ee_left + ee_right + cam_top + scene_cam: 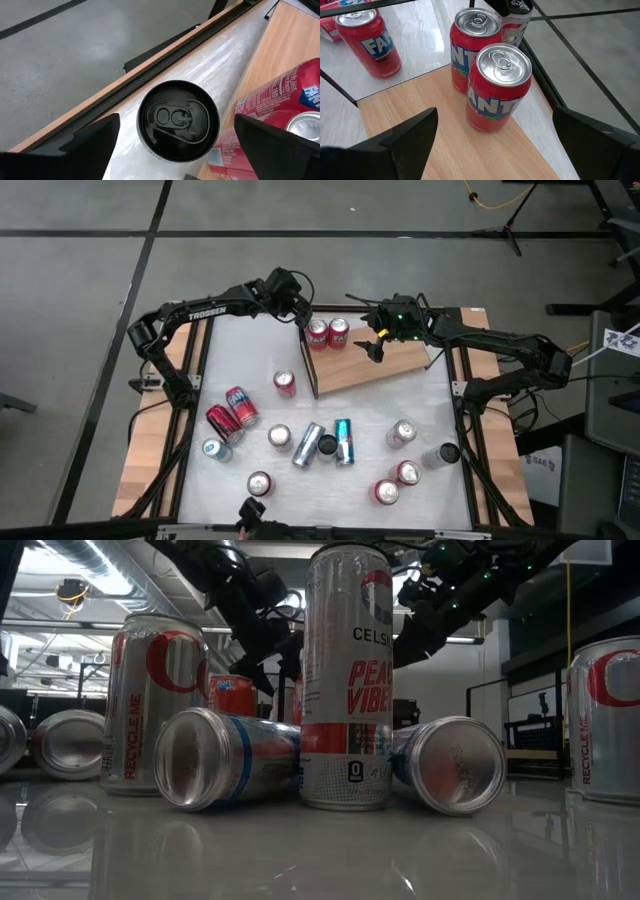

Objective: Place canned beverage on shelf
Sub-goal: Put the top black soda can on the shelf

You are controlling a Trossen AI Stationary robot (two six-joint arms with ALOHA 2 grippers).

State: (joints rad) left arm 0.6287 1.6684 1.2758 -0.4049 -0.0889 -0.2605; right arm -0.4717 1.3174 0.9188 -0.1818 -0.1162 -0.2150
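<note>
Left wrist view: the left gripper (175, 145) hangs with fingers spread wide over an upright black-topped can (178, 120) on the white table (220, 52), just beside the shelf (287, 45) and apparently touching a red Fanta can (280, 100). Closing here could catch the Fanta can or tip the black one against it.

The right gripper (495, 145), jaws apart and empty, hovers beside two Fanta cans (497, 85), above the wood-grain board; dropping straight down would meet bare board.

The tabletop is glossy and slick; loose cans are scattered over it, and a grey floor lies beyond.
</note>
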